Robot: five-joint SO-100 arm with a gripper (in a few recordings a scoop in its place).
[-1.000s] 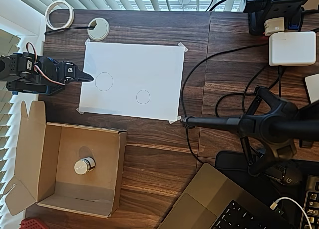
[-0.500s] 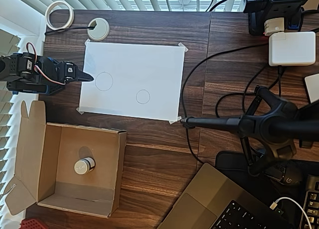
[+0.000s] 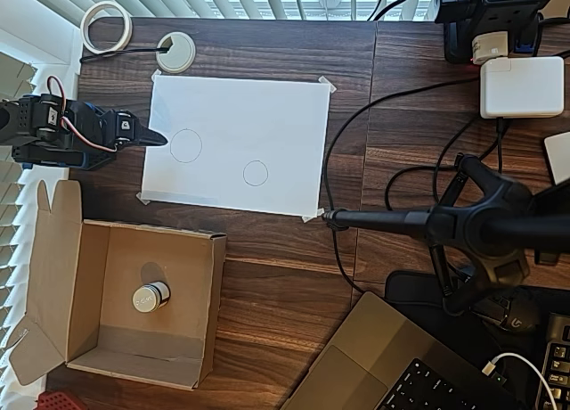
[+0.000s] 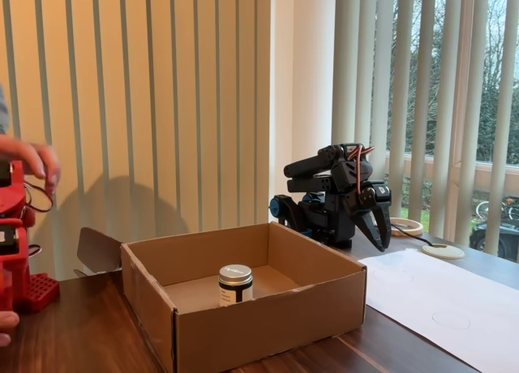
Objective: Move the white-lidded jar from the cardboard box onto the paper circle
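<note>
Change: none; arm, jar and box match the earlier overhead frames.
Gripper (image 3: 153, 136): left edge of overhead view, fingers closed to a point, empty.
White-lidded jar (image 3: 150, 297): upright inside cardboard box (image 3: 214, 312), lower left.
Paper circle (image 3: 256, 173): centre, bare.
Lettering: jar label illegible.

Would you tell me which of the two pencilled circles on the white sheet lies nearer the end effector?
The larger circle, on the sheet's left side in the overhead view, just right of the end effector. The smaller paper circle sits farther right and lower.
</note>
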